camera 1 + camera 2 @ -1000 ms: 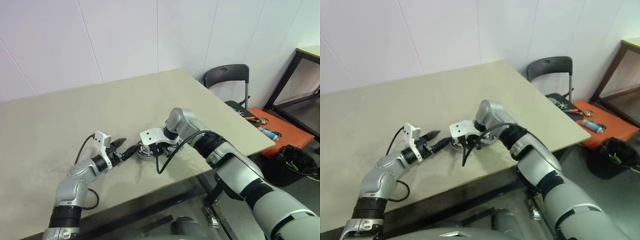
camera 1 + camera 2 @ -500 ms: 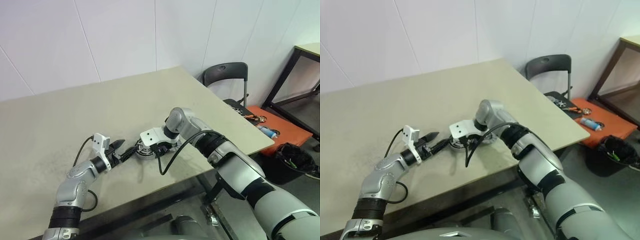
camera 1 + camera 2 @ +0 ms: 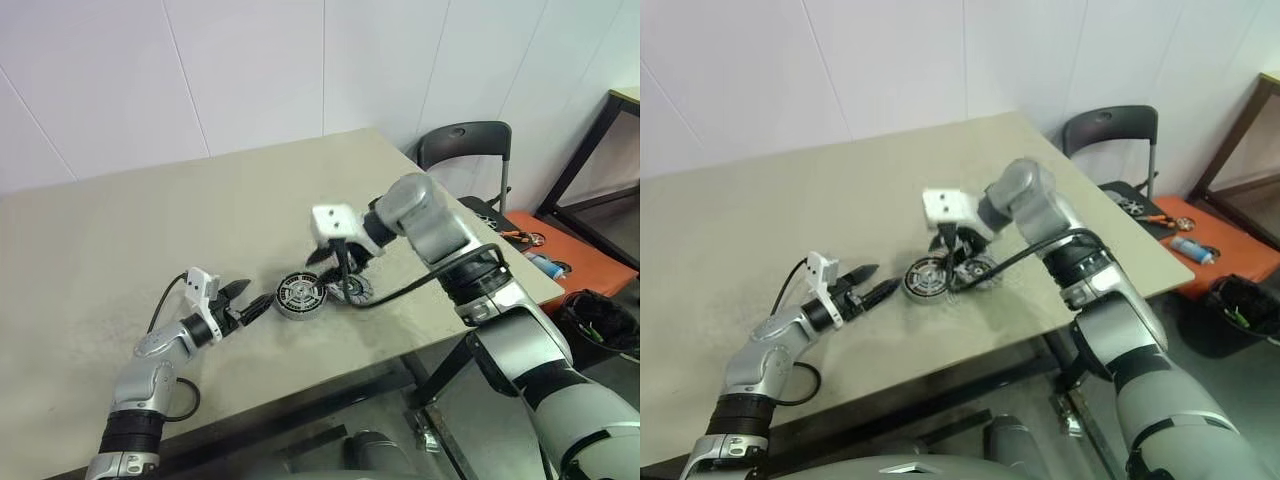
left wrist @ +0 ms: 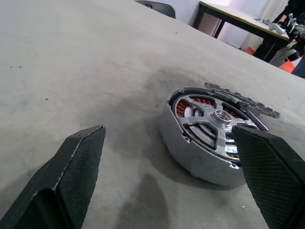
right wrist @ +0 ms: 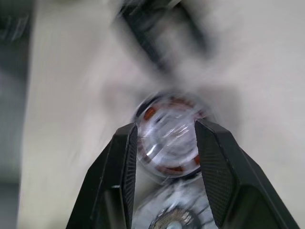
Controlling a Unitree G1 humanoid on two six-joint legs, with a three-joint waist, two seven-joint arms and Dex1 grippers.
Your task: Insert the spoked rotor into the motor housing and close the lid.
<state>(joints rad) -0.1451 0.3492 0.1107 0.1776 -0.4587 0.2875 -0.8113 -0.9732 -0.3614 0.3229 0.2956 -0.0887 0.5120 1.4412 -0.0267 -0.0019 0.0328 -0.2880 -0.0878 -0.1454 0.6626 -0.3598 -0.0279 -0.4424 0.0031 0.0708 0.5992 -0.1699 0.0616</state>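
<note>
Left wrist view has the left claw [image 4: 167, 176] spread wide and empty, its two black fingers [image 4: 78, 167] standing either side of the motor housing [image 4: 209, 138] without touching it; I judge this stance is meant to bracket the cup so that it cannot slide while the other arm works over it. Through the housing's open top show the coppery windings and a silver spoked part with a central hub, and behind it a flat toothed wheel, the lid, leans with one edge against the housing's far rim. From the head views the housing [image 3: 300, 296] sits near the table's [image 3: 150, 220] near edge, and the lid lies just to its right, touching it, so by my reading the rotor is seated but no lid is on. The left arm reaches in low from the left, its forearm close to the table and the claw [image 3: 252, 300] pointing level toward the housing. The right claw [image 5: 164, 157] hangs above both parts, fingers partly open and holding nothing, with its wrist bent so that it points down and to the left from a raised elbow.
</note>
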